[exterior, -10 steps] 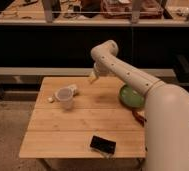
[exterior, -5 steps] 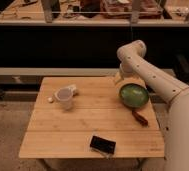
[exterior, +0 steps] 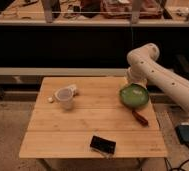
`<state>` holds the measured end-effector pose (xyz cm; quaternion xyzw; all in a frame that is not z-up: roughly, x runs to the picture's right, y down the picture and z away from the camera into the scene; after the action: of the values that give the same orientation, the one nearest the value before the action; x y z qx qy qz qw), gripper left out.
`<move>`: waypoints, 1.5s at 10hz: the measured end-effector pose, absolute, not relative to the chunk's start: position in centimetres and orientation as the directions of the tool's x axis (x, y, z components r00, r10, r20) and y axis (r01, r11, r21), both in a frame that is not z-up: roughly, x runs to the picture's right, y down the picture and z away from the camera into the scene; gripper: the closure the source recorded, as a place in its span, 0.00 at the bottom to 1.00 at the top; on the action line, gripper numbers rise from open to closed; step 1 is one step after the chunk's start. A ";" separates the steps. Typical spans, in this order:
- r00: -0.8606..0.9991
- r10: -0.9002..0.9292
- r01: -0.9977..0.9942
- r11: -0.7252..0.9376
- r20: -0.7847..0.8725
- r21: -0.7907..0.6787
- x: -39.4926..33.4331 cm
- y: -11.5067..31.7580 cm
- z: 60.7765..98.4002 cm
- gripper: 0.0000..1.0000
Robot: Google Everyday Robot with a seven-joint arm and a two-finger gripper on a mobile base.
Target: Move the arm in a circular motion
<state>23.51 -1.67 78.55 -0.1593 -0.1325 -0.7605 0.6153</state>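
Observation:
The cream-white arm (exterior: 163, 80) reaches in from the right edge, and its rounded joint (exterior: 144, 54) is the highest part. It bends down toward the far right of the wooden table (exterior: 78, 127). The gripper (exterior: 133, 80) hangs at the arm's end, just above the far rim of a green bowl (exterior: 134, 96). The arm's last segment mostly hides it. Nothing shows in its hold.
On the table are a clear plastic cup (exterior: 64, 98) with small white pieces (exterior: 50, 99) beside it, a reddish-brown tool (exterior: 140, 118) in front of the bowl, and a black device (exterior: 103, 145) near the front edge. A dark shelf unit (exterior: 78, 45) stands behind. A blue-grey box (exterior: 188, 133) lies on the floor at right.
The arm has swung steadily to the right, from over the table's middle beside the cup to over the green bowl at the right edge. The objects on the table have not moved.

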 end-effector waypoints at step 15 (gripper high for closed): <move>-0.461 -0.826 0.882 -0.387 0.323 0.269 -2.3 6.1 70.6 0.20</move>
<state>-2.28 6.09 70.58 -0.0681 -0.2044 -0.8300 0.5145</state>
